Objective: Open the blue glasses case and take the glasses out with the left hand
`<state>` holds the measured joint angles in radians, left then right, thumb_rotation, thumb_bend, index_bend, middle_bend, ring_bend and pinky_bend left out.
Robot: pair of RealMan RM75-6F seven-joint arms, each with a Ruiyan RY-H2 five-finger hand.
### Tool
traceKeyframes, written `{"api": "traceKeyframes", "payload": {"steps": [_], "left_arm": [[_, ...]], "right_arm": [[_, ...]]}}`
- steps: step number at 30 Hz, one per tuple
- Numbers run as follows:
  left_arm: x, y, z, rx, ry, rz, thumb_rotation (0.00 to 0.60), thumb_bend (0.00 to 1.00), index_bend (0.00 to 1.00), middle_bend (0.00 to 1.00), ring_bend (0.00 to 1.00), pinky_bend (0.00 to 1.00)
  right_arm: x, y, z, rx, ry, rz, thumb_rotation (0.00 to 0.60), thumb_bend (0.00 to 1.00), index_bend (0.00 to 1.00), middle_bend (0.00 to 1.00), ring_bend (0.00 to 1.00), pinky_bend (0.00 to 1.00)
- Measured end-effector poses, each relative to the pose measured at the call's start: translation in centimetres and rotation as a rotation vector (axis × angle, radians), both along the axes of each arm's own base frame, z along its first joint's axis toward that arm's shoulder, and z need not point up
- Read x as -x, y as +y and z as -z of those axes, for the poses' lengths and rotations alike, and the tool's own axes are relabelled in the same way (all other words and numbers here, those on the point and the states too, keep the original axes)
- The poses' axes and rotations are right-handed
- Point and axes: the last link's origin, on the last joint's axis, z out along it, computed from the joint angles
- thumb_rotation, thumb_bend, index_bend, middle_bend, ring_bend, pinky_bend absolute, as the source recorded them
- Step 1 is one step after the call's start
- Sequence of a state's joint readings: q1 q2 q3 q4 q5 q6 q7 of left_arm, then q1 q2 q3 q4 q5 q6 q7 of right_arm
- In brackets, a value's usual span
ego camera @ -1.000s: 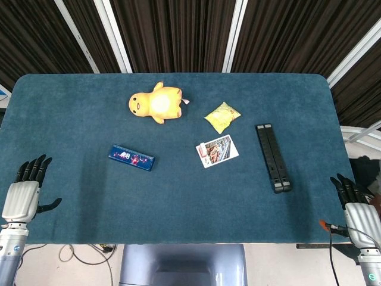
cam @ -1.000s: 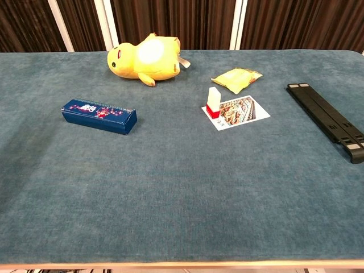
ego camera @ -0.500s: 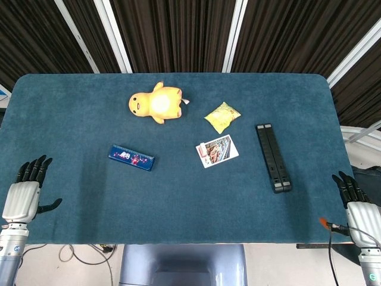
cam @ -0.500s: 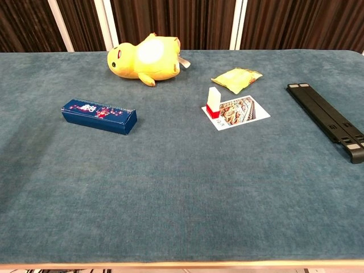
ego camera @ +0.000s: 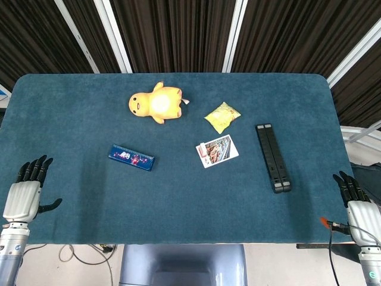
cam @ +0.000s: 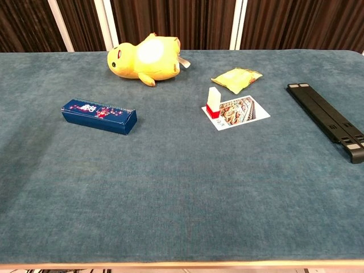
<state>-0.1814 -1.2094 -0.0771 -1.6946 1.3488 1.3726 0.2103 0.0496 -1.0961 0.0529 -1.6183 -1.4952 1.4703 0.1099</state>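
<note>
Blue glasses case (ego camera: 131, 157), closed, lies on the table (ego camera: 178, 196) well apart from the left hand (ego camera: 24, 193), whose empty fingers are spread at the near-left edge. Right hand (ego camera: 359, 208), likewise spread and empty, has barely moved; partly cut off by the frame.

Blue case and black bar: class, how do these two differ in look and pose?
The blue case is short and printed with a pattern; the black bar is longer, plain and split lengthwise in two strips. In the head view the case lies nearly crosswise on the left, the bar nearly lengthwise on the right. Both lie flat and untouched on the table.
</note>
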Motion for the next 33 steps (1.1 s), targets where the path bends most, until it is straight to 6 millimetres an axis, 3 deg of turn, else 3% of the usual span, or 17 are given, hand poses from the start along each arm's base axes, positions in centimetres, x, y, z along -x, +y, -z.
{"api": "traceKeyframes", "payload": {"steps": [7,12,25,33], "left_arm": [[-1.2,1.8,-0.2,0.016,0.063,0.031,0.6,0.14,0.0,0.0,0.0,0.01],[-2.2,4.1,0.4,0.047,0.075,0.043,0.6,0.23,0.0,0.0,0.0,0.01],[-5.8,11.7,5.3,0.247,0.1,0.037,0.6,0.38,0.0,0.0,0.0,0.01],[-7.4,14.7,7.2,0.321,0.139,0.024,0.6,0.45,0.0,0.04,0.0,0.01]], "right_arm": [[0.0,0.0,0.0,-0.008,-0.013,0.013,0.6,0.12,0.0,0.0,0.0,0.2],[0.1,-0.1,0.1,-0.015,-0.019,0.025,0.6,0.12,0.0,0.0,0.0,0.2],[0.1,-0.2,0.0,-0.027,-0.044,0.049,0.6,0.13,0.0,0.0,0.0,0.2],[0.1,-0.2,0.0,-0.033,-0.054,0.058,0.6,0.13,0.0,0.0,0.0,0.2]]}}
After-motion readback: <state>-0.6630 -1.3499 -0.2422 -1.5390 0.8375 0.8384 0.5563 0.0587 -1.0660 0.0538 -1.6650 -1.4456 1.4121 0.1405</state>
